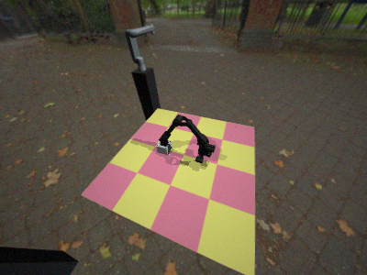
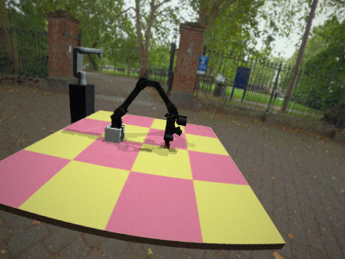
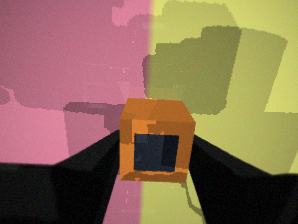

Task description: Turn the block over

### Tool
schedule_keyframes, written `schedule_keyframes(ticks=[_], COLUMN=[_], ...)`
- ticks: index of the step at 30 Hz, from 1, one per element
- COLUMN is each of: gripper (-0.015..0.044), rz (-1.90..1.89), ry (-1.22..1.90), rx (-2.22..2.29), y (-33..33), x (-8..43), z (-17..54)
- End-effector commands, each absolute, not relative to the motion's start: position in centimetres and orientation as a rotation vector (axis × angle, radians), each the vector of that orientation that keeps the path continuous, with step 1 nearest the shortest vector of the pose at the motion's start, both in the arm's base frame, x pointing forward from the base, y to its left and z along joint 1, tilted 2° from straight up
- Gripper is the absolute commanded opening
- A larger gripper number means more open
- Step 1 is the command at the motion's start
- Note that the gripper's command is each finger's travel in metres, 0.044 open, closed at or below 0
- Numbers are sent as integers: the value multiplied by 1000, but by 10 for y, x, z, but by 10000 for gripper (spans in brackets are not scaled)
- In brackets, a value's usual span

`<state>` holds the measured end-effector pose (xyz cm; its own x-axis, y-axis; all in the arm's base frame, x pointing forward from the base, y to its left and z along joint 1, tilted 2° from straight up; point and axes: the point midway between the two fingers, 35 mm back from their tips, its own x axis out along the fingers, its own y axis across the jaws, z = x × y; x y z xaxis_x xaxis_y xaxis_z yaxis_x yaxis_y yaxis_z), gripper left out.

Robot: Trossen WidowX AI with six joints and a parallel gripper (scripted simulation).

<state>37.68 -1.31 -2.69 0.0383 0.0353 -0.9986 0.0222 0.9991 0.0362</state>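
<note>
Gripper, black, two-fingered [image 1: 199,159] [image 2: 167,144] [image 3: 156,150]: grasping the block, its fingers against two opposite sides in the wrist view. Desk, pink-and-yellow chequered [image 1: 179,220] [image 2: 151,207]: in the exterior view, its far edge lies nearer to the work than its near edge. Arm, black and jointed [image 1: 188,123] [image 2: 147,82]: arched, reaching down towards the desk from a light grey box-shaped base [image 1: 162,150] [image 2: 113,136], which stands towards the far left corner in that view. Block, small, orange, cube-like [image 2: 166,147] [image 3: 156,127]: to the right of the base, towards the far edge, over a pink-yellow seam. Mark, dark blue square [image 3: 156,153]: on the face turned towards the wrist camera, judged to be the upper one.

Step in hand, as judged: securing the grip before the lift. The fingers should bear evenly on both sides, since an off-centre pinch could let the block swivel. The lift should be straight and high enough for its corners to clear the desk during the turn; release is best delayed until the marked face lies flat underneath.
</note>
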Motion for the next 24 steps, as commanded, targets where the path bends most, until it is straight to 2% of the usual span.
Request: schedule_keyframes(ticks=[1, 11, 14, 24], gripper=[131, 64, 0, 0], rz=[9, 9, 9, 7], ry=[1534, 1534, 1534, 1481], rx=[44, 44, 44, 44], y=[-13, -13, -14, -14], x=[376, 376, 376, 377], z=[-28, -28, -17, -1])
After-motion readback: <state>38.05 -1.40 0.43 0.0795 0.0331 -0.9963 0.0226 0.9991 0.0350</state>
